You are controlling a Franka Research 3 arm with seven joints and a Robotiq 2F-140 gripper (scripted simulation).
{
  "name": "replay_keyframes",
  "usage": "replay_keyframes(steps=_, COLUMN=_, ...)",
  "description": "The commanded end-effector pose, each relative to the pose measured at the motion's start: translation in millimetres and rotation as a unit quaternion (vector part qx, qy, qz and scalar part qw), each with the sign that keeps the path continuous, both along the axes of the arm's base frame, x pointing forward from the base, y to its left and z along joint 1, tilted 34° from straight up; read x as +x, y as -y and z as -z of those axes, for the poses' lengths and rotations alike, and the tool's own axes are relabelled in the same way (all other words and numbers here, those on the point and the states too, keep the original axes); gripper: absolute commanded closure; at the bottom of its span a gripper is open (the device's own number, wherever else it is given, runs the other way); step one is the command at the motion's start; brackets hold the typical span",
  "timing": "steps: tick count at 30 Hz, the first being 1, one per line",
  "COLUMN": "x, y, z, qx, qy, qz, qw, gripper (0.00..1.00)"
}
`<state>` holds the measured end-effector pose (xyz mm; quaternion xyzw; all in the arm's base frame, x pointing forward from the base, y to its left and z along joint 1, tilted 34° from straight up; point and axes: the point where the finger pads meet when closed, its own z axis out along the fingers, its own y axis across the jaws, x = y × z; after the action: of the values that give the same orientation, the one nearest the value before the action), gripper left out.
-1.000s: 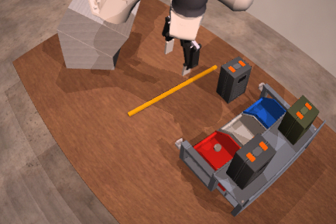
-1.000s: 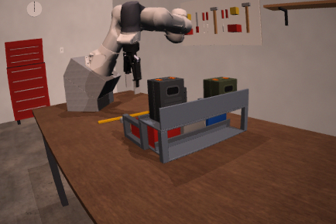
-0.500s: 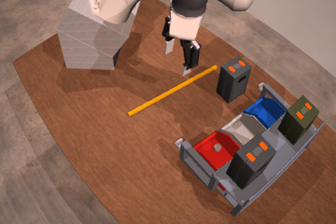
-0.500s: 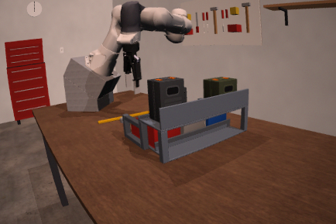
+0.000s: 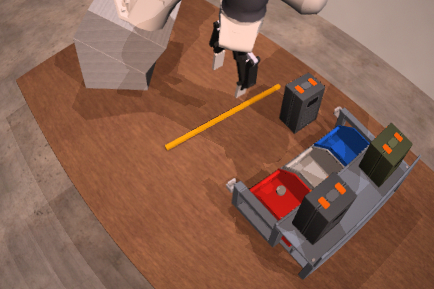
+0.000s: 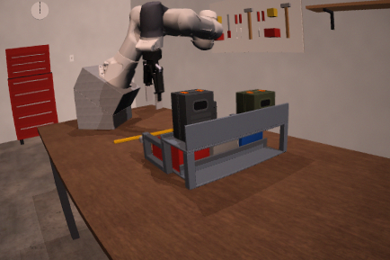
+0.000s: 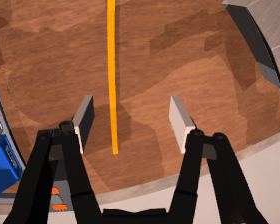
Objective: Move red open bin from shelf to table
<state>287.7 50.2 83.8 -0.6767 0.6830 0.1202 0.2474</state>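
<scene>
The red open bin (image 5: 270, 199) (image 6: 157, 151) sits at the near end of the grey shelf (image 5: 246, 203) (image 6: 234, 129), open front towards the table's middle, with a small grey part (image 5: 281, 190) in it. A pale bin (image 5: 317, 165) and a blue bin (image 5: 342, 143) (image 6: 250, 138) (image 7: 0, 165) stand next to it on the shelf. My gripper (image 5: 230, 75) (image 6: 153, 93) (image 7: 131, 106) is open and empty. It hangs above the table near the far end of a yellow rod (image 5: 222, 117) (image 6: 135, 137) (image 7: 111, 50), well away from the shelf.
A dark case (image 5: 301, 101) stands on the table beside the shelf. Another dark case (image 5: 324, 207) (image 6: 194, 111) and a green case (image 5: 385, 153) (image 6: 255, 100) stand at the shelf behind the bins. The grey robot pedestal (image 5: 117, 48) (image 6: 96, 102) is at the table's far end.
</scene>
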Motion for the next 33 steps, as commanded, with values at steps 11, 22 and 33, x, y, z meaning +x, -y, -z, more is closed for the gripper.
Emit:
replay_keyframes(steps=11, x=-0.4, y=-0.2, z=0.0, qx=-0.038, qy=0.095, qz=0.061, qw=0.993, gripper=0.43)
replay_keyframes(steps=22, x=-0.4, y=-0.2, z=0.0, qx=-0.038, qy=0.095, qz=0.061, qw=0.993, gripper=0.43)
replay_keyframes(steps=33, x=-0.3, y=-0.1, z=0.0, qx=-0.023, qy=0.057, qz=0.037, qw=0.997, gripper=0.43)
